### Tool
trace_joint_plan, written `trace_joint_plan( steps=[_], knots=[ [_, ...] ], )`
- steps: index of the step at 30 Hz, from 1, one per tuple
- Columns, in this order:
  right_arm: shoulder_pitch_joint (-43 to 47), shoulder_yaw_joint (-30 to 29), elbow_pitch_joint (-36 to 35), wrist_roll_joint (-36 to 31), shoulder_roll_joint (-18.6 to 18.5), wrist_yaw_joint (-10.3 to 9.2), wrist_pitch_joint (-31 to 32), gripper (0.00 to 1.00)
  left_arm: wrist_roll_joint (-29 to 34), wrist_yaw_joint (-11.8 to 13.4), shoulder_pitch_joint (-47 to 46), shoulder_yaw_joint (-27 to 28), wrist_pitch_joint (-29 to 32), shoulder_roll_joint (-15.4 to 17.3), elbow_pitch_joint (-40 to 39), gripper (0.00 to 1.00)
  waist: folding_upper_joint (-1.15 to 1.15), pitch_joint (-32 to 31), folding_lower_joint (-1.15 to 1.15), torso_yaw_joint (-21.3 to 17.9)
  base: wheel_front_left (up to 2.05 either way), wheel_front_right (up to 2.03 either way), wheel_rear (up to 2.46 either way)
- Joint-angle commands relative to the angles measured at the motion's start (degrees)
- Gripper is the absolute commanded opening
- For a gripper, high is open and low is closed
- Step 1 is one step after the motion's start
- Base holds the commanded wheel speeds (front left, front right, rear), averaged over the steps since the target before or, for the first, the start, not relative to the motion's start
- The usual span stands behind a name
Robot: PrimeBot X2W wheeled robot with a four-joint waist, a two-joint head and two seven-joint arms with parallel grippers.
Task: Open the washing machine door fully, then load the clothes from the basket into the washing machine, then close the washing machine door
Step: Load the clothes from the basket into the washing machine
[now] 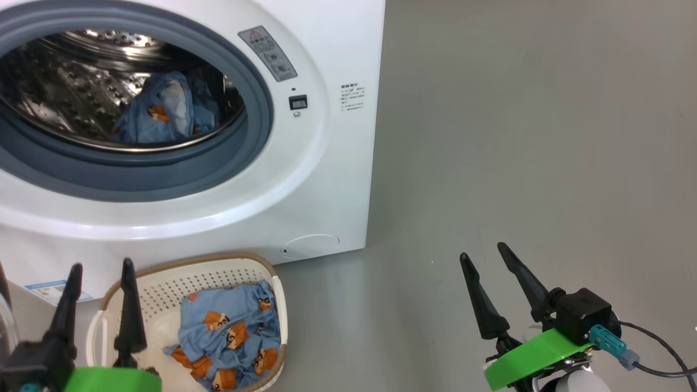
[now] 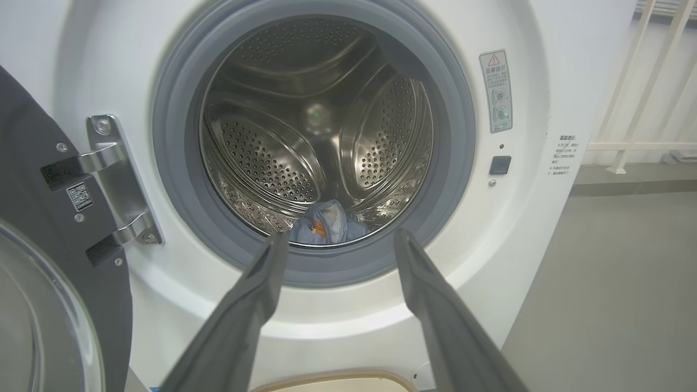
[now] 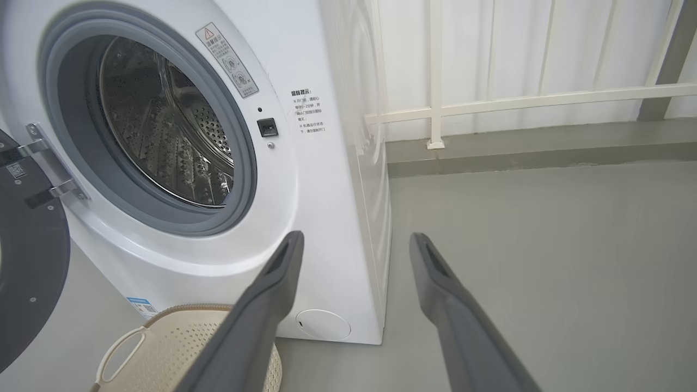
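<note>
Door [image 2: 49, 228] stood wide on hinge, drum [image 1: 65, 92] mouth free for loading. One garment [image 1: 163, 114] lay in drum; other clothes [image 1: 228, 337] sat in basket [image 1: 163, 291] on floor [image 1: 517, 136] at washing machine [image 1: 337, 163] front foot, short lift away. Left pincer [image 1: 102, 265] spread, empty, over basket's left rim; right pincer [image 1: 482, 250] spread, empty, aside.

A smooth grey floor [image 1: 517, 136] spreads wide in the head view, matt and even, with a few faint scuffs. In the right wrist view it runs back to a low grey kerb [image 3: 544, 144], raised a little above it, with a darker front face. On the kerb stands a white railing [image 3: 517, 102]: slim upright bars crossed by one long horizontal rail, one bar set on a small foot plate. Behind the bars is a pale white wall [image 3: 544, 43]. A dark slanted post [image 3: 667, 54] crosses the upper right corner. The left wrist view catches the railing at its upper right.
</note>
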Motion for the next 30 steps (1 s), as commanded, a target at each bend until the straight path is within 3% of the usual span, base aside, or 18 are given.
trace_joint_plan(
  steps=[1, 12, 30],
  knots=[
    [0.32, 1.05, -1.76, -1.02, 0.11, 0.16, -0.28, 1.00, 0.58, 0.55, -0.20, 2.29, -0.36, 0.71, -2.01, 1.00, 0.00, -0.27, 0.00, 0.13, 0.00, 0.00, 0.00],
    [1.32, 0.35, -3.93, -3.28, 0.11, 0.16, -0.28, 1.00, 1.89, 0.28, 5.27, 2.90, -0.36, -2.16, -3.82, 1.00, 0.00, -1.63, 0.00, 0.57, 0.00, 0.00, 0.00],
    [2.08, 0.00, -4.64, -4.08, 0.11, 0.16, -0.28, 1.00, 1.59, 0.20, 8.92, 3.41, -0.36, -3.45, -3.41, 1.00, 0.00, -2.56, 0.00, 0.76, 0.00, 0.00, 0.00]
  ],
)
